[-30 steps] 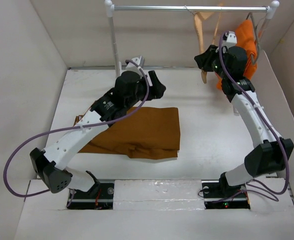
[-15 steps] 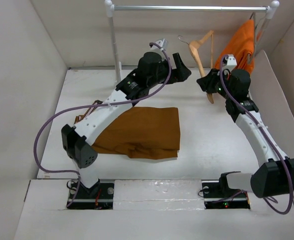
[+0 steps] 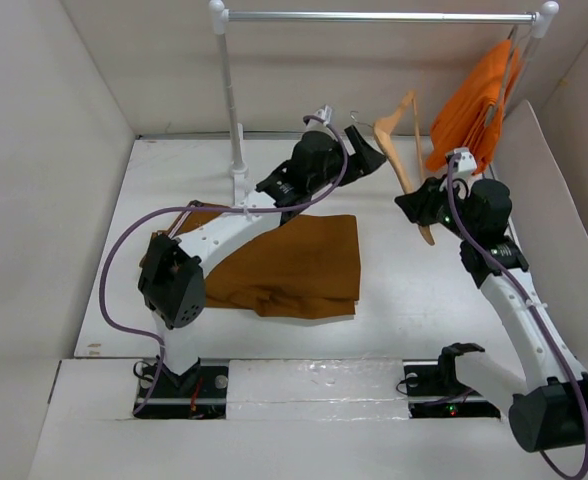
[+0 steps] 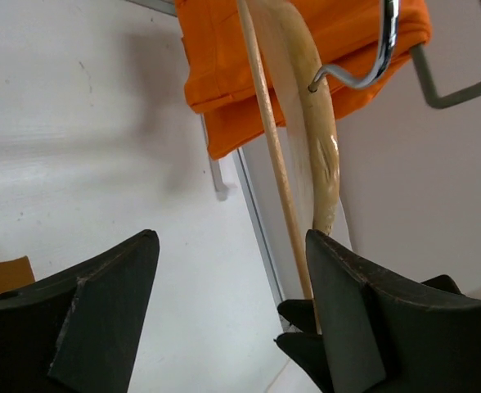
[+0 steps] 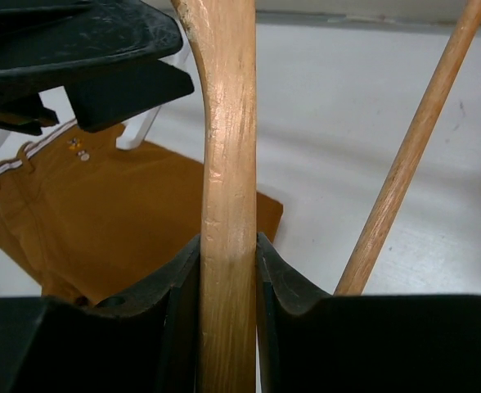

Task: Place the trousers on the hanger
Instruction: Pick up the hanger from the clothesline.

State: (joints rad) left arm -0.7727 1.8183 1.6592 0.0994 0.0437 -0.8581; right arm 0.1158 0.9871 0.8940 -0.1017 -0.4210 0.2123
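The rust-brown trousers (image 3: pixel 284 265) lie folded flat on the table at centre left; the right wrist view shows them (image 5: pixel 134 221) with the striped waistband and pale buttons at the left. My right gripper (image 3: pixel 421 208) is shut on one arm of the pale wooden hanger (image 3: pixel 402 140) and holds it off the rail, in the air right of centre. In the right wrist view the hanger arm (image 5: pixel 227 205) is clamped between the jaws. My left gripper (image 3: pixel 369 150) is open and empty, just left of the hanger; the left wrist view shows the hanger (image 4: pixel 318 139) and its metal hook (image 4: pixel 379 57).
A white-and-silver clothes rail (image 3: pixel 374 16) spans the back, its left post (image 3: pixel 232 100) behind the left arm. A bright orange garment (image 3: pixel 479 95) hangs at the rail's right end. White walls close in the left, back and right sides.
My right gripper has carried the hanger off the rail, down and toward the near side. My left arm has moved right along the back, beside the hanger.
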